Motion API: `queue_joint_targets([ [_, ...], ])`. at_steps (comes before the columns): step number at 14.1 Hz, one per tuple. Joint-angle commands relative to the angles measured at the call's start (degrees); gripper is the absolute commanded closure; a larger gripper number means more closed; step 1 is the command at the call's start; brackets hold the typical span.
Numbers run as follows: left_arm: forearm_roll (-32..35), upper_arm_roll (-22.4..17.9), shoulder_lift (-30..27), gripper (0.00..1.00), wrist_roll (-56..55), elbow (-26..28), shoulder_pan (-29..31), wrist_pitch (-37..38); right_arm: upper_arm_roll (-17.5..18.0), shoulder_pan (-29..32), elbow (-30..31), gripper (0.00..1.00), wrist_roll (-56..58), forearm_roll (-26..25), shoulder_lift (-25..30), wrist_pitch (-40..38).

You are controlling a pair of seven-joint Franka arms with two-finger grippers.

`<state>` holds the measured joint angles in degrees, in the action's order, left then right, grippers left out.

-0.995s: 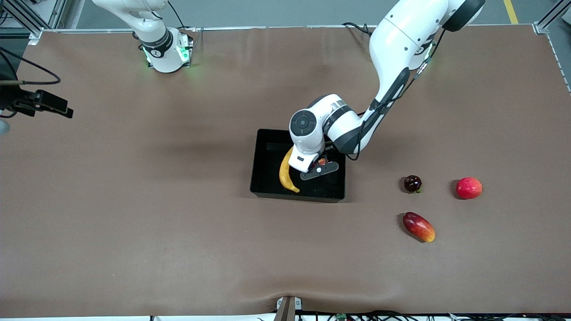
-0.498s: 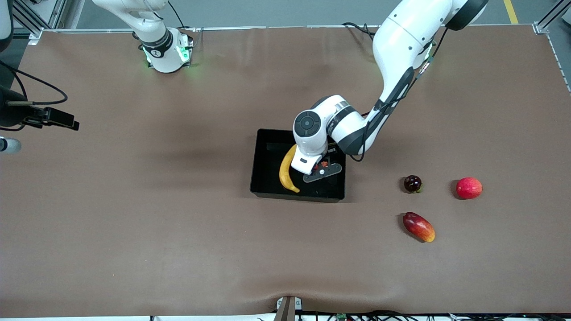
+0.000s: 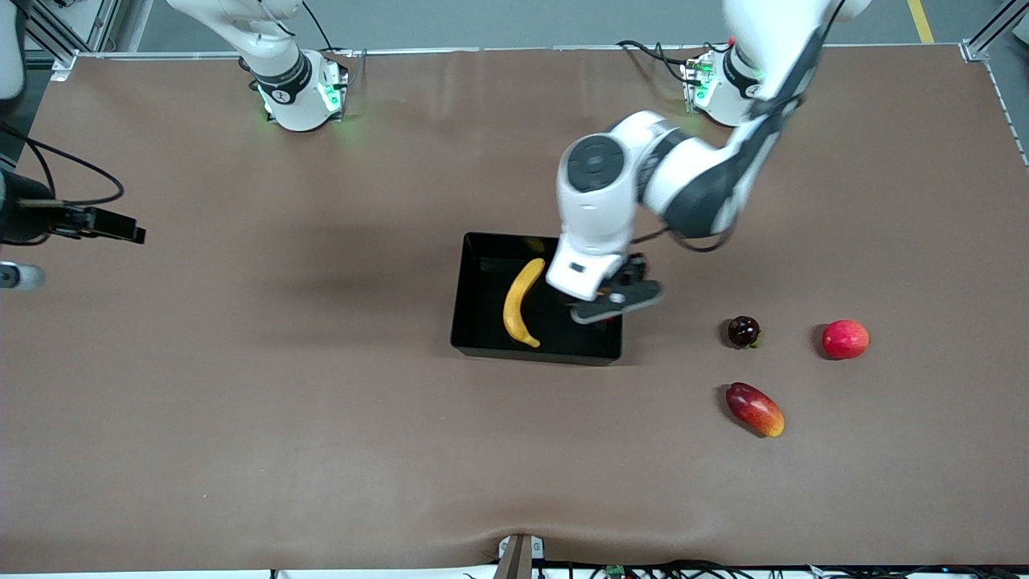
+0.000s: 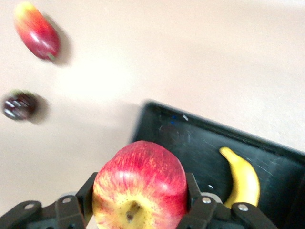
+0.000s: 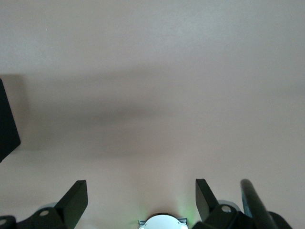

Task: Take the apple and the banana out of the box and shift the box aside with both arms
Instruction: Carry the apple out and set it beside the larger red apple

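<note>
Left end effector (image 3: 615, 301) grips apple (image 4: 140, 185) above box (image 3: 474, 322)

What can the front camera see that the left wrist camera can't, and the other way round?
Only the front view shows the pinkish-red fruit and the right arm waiting at the table's edge. Only the left wrist view shows the apple clamped in the left gripper. Both show the banana in the black tray, the mango and the small dark fruit.

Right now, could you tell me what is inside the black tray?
The banana lies in the black tray. The left gripper, shut on the apple, hangs over the tray's edge and covers part of the floor there; the rest looks bare.
</note>
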<state>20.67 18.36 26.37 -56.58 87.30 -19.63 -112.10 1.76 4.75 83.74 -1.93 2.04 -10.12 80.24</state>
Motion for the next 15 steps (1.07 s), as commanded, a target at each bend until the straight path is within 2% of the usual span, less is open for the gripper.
queue_joint_targets([
  [1, -0.37, 0.80, -2.29, 1.00, 12.24, 1.21, 8.00, 2.76, 0.44, -2.98, -0.16, 0.00, -0.97, 2.16, -1.74, -0.08],
  [3, -0.37, 0.80, -2.38, 1.00, 21.91, 1.12, 14.24, 3.12, 0.44, -5.18, 0.55, 0.00, -6.83, 5.41, -2.54, 1.14],
  [5, -0.28, 0.71, -0.81, 1.00, 29.31, 1.21, 20.39, 2.34, 0.35, -8.08, 1.34, 0.00, -10.54, 5.43, -2.89, 3.33],
  [9, 0.07, 0.71, 5.25, 1.00, 38.82, 1.82, 29.98, -3.02, 0.35, -9.06, 1.69, 0.00, -10.99, 5.51, -4.21, 4.84],
  [12, 0.69, 0.54, 8.50, 1.00, 39.44, 3.93, 31.84, -7.77, 0.35, -9.06, 1.69, 0.00, -11.34, 5.51, -4.30, 4.84],
  [15, 1.56, 0.28, 12.11, 1.00, 40.59, 3.85, 33.25, -10.76, 0.35, -9.24, 1.69, 0.00, -12.65, 5.51, -5.34, 5.80],
])
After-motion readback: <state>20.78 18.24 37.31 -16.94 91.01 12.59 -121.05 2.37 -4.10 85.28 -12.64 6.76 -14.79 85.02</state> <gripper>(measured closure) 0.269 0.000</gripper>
